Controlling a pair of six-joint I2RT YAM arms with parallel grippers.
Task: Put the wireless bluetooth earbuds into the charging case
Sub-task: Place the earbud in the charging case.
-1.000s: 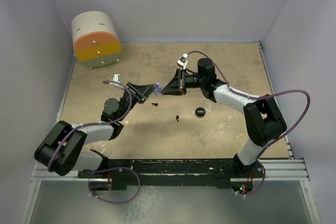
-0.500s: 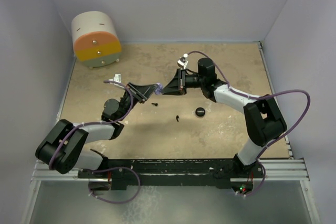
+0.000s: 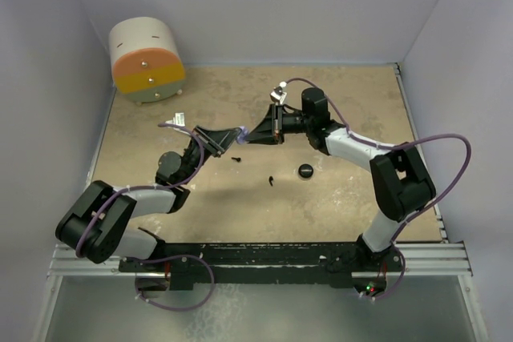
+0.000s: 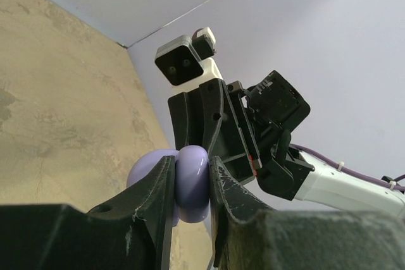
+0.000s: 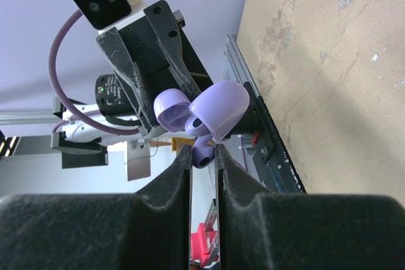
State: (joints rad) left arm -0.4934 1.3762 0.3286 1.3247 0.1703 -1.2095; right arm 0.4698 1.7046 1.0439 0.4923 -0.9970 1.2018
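Observation:
My left gripper [image 3: 235, 137] is shut on the lavender charging case [image 4: 192, 181] and holds it above the table. In the right wrist view the case [image 5: 218, 109] is open, with its lid [image 5: 172, 107] swung back. My right gripper [image 3: 251, 137] is shut on a lavender earbud [image 5: 204, 153], which is at the case's opening and touching its rim. Two black earbuds [image 3: 237, 158] [image 3: 272, 179] lie on the table below the grippers. The other lavender earbud is not in view.
A black round disc [image 3: 305, 171] lies on the table right of the black earbuds. A white cylinder with an orange and yellow face [image 3: 147, 62] stands at the back left corner. Lavender walls close in the table on three sides.
The right arm holds almost still. The left arm holds almost still.

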